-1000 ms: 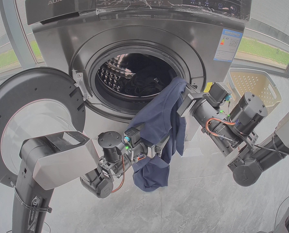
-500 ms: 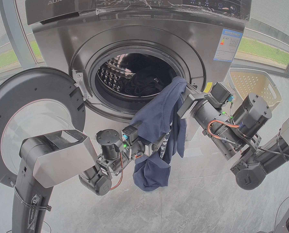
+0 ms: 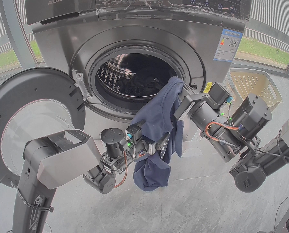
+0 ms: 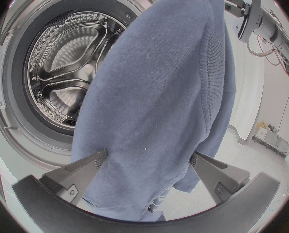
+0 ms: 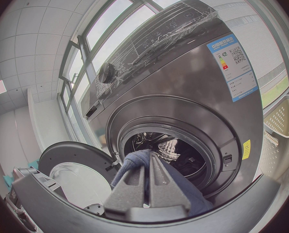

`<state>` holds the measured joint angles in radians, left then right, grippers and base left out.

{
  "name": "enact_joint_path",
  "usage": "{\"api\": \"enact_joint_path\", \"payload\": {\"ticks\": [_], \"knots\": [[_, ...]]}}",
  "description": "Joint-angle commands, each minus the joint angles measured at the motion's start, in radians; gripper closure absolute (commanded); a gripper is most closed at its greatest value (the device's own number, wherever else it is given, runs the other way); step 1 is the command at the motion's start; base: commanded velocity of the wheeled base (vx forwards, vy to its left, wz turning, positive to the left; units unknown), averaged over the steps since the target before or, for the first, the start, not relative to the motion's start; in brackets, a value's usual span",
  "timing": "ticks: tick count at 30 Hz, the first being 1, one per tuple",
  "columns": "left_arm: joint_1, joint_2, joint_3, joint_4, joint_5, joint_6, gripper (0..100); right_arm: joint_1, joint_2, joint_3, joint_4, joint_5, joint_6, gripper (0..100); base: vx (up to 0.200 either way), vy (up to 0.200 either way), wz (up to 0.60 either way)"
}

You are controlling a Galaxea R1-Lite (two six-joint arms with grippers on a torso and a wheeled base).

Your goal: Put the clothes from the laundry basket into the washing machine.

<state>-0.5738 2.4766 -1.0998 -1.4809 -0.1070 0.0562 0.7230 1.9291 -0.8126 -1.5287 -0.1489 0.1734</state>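
Grey tiled floor (image 3: pixel 196 207), windows (image 5: pixel 118 26) behind

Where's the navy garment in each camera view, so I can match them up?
Head view: navy garment hangs from the right gripper at the drum opening.
Left wrist view: inside the left gripper, half hiding the drum opening.
Right wrist view: pinched in the right gripper.
Shared landmark: drum opening.

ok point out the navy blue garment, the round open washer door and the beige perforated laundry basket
navy blue garment (image 3: pixel 160 114), head view, draped middle fold
round open washer door (image 3: pixel 28 84), head view, dark outer ring
beige perforated laundry basket (image 3: pixel 255 83), head view, perforated inner wall
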Motion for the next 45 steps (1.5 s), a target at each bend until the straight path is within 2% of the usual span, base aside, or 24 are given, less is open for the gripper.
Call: {"api": "enact_joint_path", "payload": {"ticks": [1,3,4,14,27,28,45], "knots": [[-0.004,0.013,-0.029,0.004,0.003,-0.001,0,0.003,0.001,0.004,-0.002,0.0,0.001,100,0.0,0.0,0.0],[-0.006,0.013,-0.032,0.005,0.003,-0.001,0,0.003,0.002,0.004,-0.005,0.0,0.003,100,0.0,0.0,0.0],[-0.006,0.013,-0.032,0.005,0.003,-0.001,100,0.003,0.002,0.004,-0.005,0.0,0.003,100,0.0,0.0,0.0],[-0.009,0.018,-0.043,-0.01,0.003,-0.002,100,0.0,0.001,0.013,-0.005,0.0,0.009,100,0.0,0.0,0.0],[-0.029,-0.105,0.221,-0.053,-0.008,0.004,100,-0.016,-0.002,0.012,-0.007,0.0,0.011,100,0.0,0.0,0.0],[-0.029,-0.105,0.222,-0.053,-0.008,0.004,0,-0.016,-0.002,0.012,-0.007,0.0,0.011,100,0.0,0.0,0.0],[-0.02,-0.031,0.093,-0.033,-0.008,-0.001,0,0.001,-0.002,0.013,-0.007,-0.014,0.015,100,0.0,0.0,0.0]]}}
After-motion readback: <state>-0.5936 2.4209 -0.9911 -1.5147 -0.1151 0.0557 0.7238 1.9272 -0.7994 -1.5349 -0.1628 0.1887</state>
